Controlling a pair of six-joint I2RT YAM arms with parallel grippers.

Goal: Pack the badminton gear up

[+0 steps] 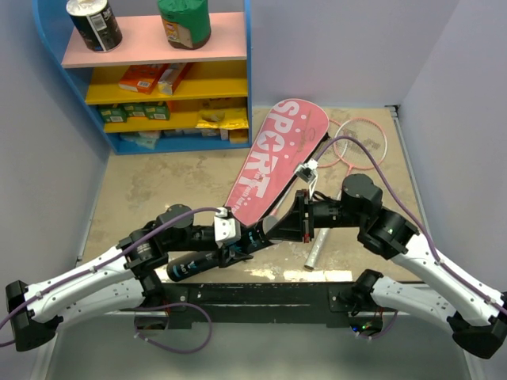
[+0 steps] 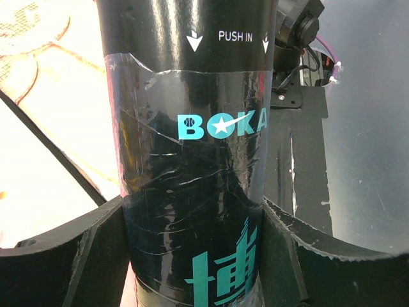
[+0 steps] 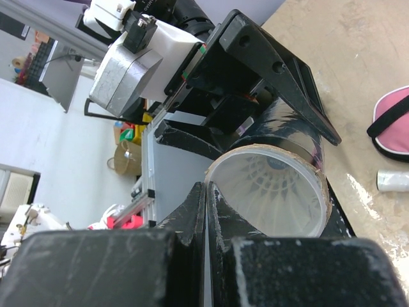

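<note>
Black BOKA tube (image 2: pixel 185 166) clamped in my left claw (image 2: pixel 192 217); my right claw (image 3: pixel 207 201), shut and empty, at its open mouth; shuttlecock (image 3: pixel 271 182) inside.

Black tube (image 2: pixel 192 160) fills the left wrist view. White "PUSH IN" sits at its far end, with a white down-arrow on either side of the words. Below that comes teal "BOKA", a star set in the O, the lettering running off round the curve. Nearer still on the tube there's a big teal Chinese character, cut by the frame edge. From above, past the tube, the pink cover (image 1: pixel 277 158) reads "SPORT" in white along its length; the smaller print beside it is too small to read.
</note>
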